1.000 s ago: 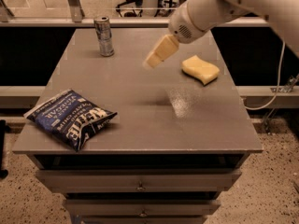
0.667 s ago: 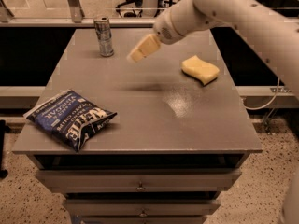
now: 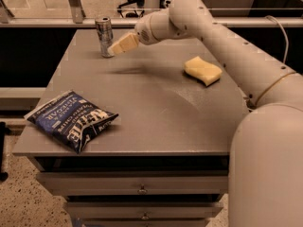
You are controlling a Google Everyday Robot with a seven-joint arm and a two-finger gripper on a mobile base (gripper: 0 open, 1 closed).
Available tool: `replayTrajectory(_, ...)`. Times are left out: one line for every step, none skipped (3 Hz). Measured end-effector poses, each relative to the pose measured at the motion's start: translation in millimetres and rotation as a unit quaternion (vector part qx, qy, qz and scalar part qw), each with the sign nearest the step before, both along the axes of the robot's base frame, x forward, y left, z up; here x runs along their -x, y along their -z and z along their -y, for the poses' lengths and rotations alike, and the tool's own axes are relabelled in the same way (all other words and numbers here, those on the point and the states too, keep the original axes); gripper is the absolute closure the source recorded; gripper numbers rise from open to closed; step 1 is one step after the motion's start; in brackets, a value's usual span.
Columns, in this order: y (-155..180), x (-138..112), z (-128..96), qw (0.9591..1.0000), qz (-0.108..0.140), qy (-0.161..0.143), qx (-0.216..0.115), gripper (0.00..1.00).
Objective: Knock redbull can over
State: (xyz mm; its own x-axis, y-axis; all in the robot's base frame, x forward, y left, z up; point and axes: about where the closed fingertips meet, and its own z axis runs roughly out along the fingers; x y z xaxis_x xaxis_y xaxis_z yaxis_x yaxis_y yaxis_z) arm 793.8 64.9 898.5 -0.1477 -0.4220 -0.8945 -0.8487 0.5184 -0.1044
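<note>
Change: the gripper (image 3: 113,50) has moved left across the far part of the table (image 3: 156,117) since 0.7 s ago, from about midway between sponge and can to right at the can.
Arm: the arm (image 3: 213,37) has swung with it, and its thick pale lower link now fills the lower right corner of the view.
Unchanged: can, sponge and bag lie where they lay a second ago.
Can: the can (image 3: 104,36) stands upright at the far left corner of the table, shiny top up.
Gripper place: low over the table, its tip at the can's lower right side; whether it touches the can or is just beside it cannot be told.
Gripper state: the two tan fingers (image 3: 127,42) are wide open, seen edge-on, with nothing between them.
Shadow: a dark patch (image 3: 127,71) lies on the table just nearer than the gripper.
Sponge: the yellow sponge (image 3: 202,71) lies flat on the right side, well apart from the can.
Bag: the dark blue chip bag (image 3: 71,119) lies flat at the near left corner, one end over the table's edge; whether it is opened cannot be told.
Drawers: the drawers (image 3: 142,183) under the table top are closed, their contents hidden.
Writing: large white letters on the bag, upside down in this view, read "KETTLE"; the smaller lines beside them are illegible.
Can label: silver and dark panels, no words legible.
</note>
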Motion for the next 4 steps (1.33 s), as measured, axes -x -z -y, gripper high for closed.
replayTrajectory(3.4,-28.0,-26.5,0.9994,0.007,-0.004,-0.033,0.00)
replayTrajectory(3.9,-41.5,-54.9,0.9985,-0.005,-0.016,-0.053,0.00)
replayTrajectory(9.0,-44.6,-80.1,0.9969,-0.034,-0.031,-0.063,0.13)
replayTrajectory(11.5,-43.8,-84.4,0.9955,-0.053,-0.036,-0.069,0.36)
